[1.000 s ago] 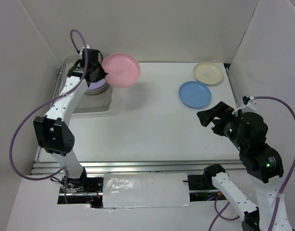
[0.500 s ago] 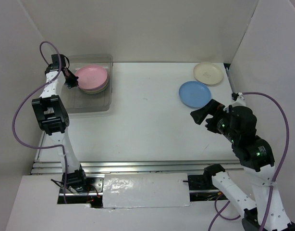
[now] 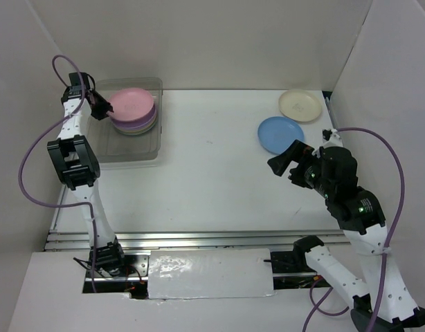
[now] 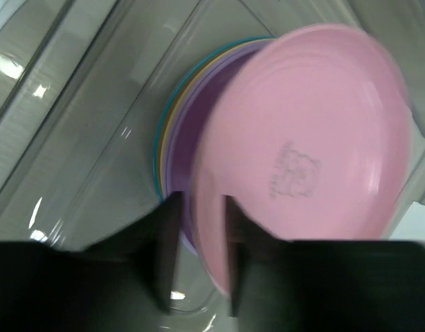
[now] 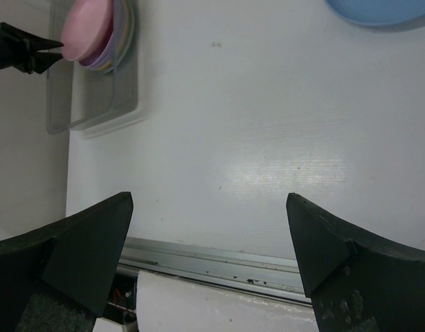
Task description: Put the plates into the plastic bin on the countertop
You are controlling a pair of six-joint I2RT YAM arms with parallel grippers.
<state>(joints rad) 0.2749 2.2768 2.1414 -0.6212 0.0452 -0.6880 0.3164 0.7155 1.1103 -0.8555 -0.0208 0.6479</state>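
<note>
A pink plate (image 3: 133,102) lies tilted on a stack of lilac and other plates (image 3: 138,127) inside the clear plastic bin (image 3: 129,151) at the countertop's (image 3: 212,173) far left. My left gripper (image 3: 105,107) reaches in from the bin's left. In the left wrist view its jaws (image 4: 199,207) straddle the pink plate's (image 4: 309,152) rim, slightly open, with a gap on the underside. A blue plate (image 3: 281,135) and a cream plate (image 3: 300,105) lie at the far right. My right gripper (image 3: 285,160) hovers wide open and empty just short of the blue plate (image 5: 378,10).
White walls stand close on the left, back and right. A metal rail (image 3: 199,238) runs along the front edge. The right wrist view looks down on the bin (image 5: 95,117) and bare white top between its fingers (image 5: 210,200).
The left arm swung the pink plate from right of the bin down onto the stack, and its jaws have loosened. The right arm has shifted toward the blue plate.
</note>
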